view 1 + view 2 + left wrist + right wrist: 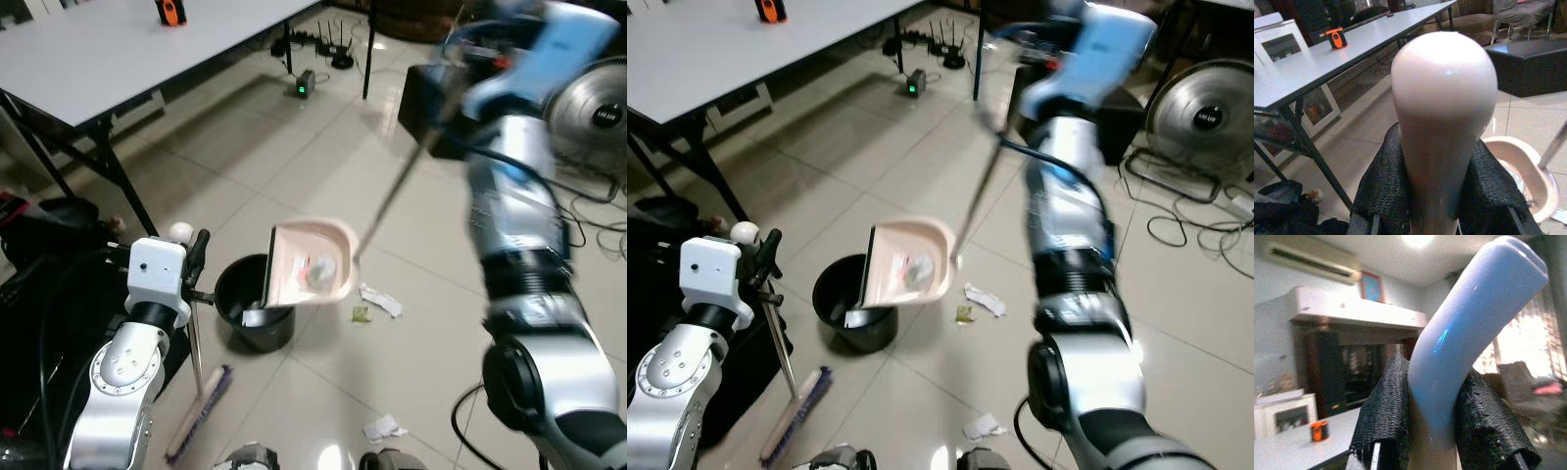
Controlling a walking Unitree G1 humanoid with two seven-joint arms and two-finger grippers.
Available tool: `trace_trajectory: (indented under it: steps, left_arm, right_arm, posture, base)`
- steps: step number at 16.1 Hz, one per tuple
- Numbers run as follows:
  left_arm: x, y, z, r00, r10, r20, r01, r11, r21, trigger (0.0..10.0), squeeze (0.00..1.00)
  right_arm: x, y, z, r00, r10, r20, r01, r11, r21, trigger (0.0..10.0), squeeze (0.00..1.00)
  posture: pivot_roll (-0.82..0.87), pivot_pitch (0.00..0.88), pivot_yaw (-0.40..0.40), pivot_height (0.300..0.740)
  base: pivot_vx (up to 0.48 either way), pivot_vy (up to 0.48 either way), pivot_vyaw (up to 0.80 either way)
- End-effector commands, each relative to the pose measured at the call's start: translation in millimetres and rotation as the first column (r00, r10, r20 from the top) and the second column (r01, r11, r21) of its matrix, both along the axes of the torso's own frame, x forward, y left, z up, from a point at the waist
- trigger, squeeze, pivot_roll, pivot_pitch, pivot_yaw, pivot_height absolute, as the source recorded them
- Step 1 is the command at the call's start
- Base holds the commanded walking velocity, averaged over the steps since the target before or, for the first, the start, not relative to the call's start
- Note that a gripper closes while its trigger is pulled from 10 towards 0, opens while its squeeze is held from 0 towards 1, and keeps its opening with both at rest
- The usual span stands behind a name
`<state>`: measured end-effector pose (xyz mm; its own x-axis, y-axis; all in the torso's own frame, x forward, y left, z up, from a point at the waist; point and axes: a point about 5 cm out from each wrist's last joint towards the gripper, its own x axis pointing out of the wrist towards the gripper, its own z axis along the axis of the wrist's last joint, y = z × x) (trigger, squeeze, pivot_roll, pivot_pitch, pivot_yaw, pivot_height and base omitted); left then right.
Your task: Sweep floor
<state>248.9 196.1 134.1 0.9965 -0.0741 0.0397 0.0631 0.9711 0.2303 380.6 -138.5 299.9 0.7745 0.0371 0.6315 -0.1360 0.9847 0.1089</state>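
Right gripper (1442, 431), raised far right, has its fingers clamped on the dustpan's blue handle (1469, 328). The long shaft slants down-left to the pink dustpan (312, 262), held roughly level over the black bin's (245, 299) right rim. Left gripper (1442, 196), fingers clamped on the broom (199, 411) grip, holds it near-upright just left of the bin. Paper scraps (380, 300) lie right of the bin. Open tile extends far; worktop (118, 54) legs bound the far left.

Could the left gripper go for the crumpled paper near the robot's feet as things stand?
Probably not. The left gripper is shut on the broom handle, so its jaws are taken. The paper lies bare on the floor toward the right arm's side, with nothing over it, yet the broom would have to go first.
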Motion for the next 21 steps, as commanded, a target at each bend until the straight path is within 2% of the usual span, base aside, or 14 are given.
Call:
trace_trajectory:
  steps: [1, 2, 3, 5, 6, 8, 10, 13, 17, 21]
  left_arm:
    - [-3.8, 6.7, 6, 0.999, 0.022, 0.023, -0.023, 0.999, 0.031, 10.0, 0.00]
    - [-4.2, 7.3, 6, 0.999, 0.024, 0.023, -0.025, 0.999, 0.032, 10.0, 0.00]
    - [-4.8, 9.7, 7, 0.999, 0.032, 0.024, -0.033, 0.999, 0.035, 10.0, 0.00]
    - [-5.5, 11.8, 8, 0.999, 0.040, 0.028, -0.042, 0.998, 0.039, 10.0, 0.00]
    - [-5.6, 11.9, 8, 0.999, 0.041, 0.028, -0.042, 0.998, 0.039, 10.0, 0.00]
    - [-6.8, 11.8, 8, 0.999, 0.042, 0.031, -0.043, 0.998, 0.041, 10.0, 0.00]
    - [-6.9, 10.8, 8, 0.999, 0.040, 0.035, -0.042, 0.998, 0.041, 10.0, 0.00]
    - [-6.5, 10.3, 9, 0.998, 0.039, 0.039, -0.041, 0.998, 0.042, 10.0, 0.00]
    - [-5.9, 10.2, 10, 0.998, 0.040, 0.041, -0.042, 0.998, 0.042, 10.0, 0.00]
    - [-5.9, 8.4, 9, 0.998, 0.038, 0.041, -0.039, 0.998, 0.038, 10.0, 0.00]
  right_arm:
    - [-1.8, 12.9, 13, 0.995, 0.036, 0.092, -0.033, 0.999, -0.030, 10.0, 0.00]
    - [-1.2, 17.5, 13, 0.994, 0.049, 0.101, -0.045, 0.998, -0.041, 10.0, 0.00]
    - [-1.0, 37.9, 14, 0.986, 0.105, 0.130, -0.092, 0.990, -0.105, 10.0, 0.00]
    - [-5.1, 64.5, 13, 0.967, 0.187, 0.173, -0.152, 0.969, -0.195, 10.0, 0.00]
    - [-6.6, 69.3, 13, 0.961, 0.202, 0.187, -0.161, 0.963, -0.216, 10.0, 0.00]
    - [-18.5, 98.0, 12, 0.921, 0.289, 0.261, -0.202, 0.928, -0.314, 10.0, 0.00]
    - [-26.7, 115.2, 7, 0.892, 0.342, 0.296, -0.231, 0.907, -0.353, 10.0, 0.00]
    - [-38.7, 136.2, -1, 0.849, 0.418, 0.323, -0.272, 0.870, -0.412, 10.0, 0.00]
    - [-58.3, 162.2, -15, 0.768, 0.539, 0.346, -0.293, 0.776, -0.558, 10.0, 0.00]
    - [-72.0, 173.2, -36, 0.725, 0.600, 0.338, -0.302, 0.718, -0.627, 10.0, 0.00]
  posture:
    - [0.06, 0.120, 0.005, 0.740]
    - [0.06, 0.120, 0.005, 0.740]
    - [0.07, 0.119, 0.001, 0.740]
    - [0.07, 0.118, -0.001, 0.740]
    - [0.07, 0.118, -0.001, 0.740]
    - [0.07, 0.115, 0.000, 0.740]
    - [0.07, 0.113, -0.001, 0.740]
    - [0.07, 0.108, 0.000, 0.740]
    - [0.07, 0.110, -0.001, 0.740]
    - [0.07, 0.111, -0.001, 0.740]
  base:
    - [0.000, 0.000, 0.00]
    - [0.000, 0.000, 0.00]
    - [0.000, 0.000, 0.00]
    - [0.000, 0.000, 0.00]
    - [0.000, 0.000, 0.00]
    - [0.000, 0.000, 0.00]
    - [0.000, 0.000, 0.00]
    - [0.000, 0.000, 0.00]
    - [0.000, 0.000, 0.00]
    - [0.000, 0.000, 0.00]
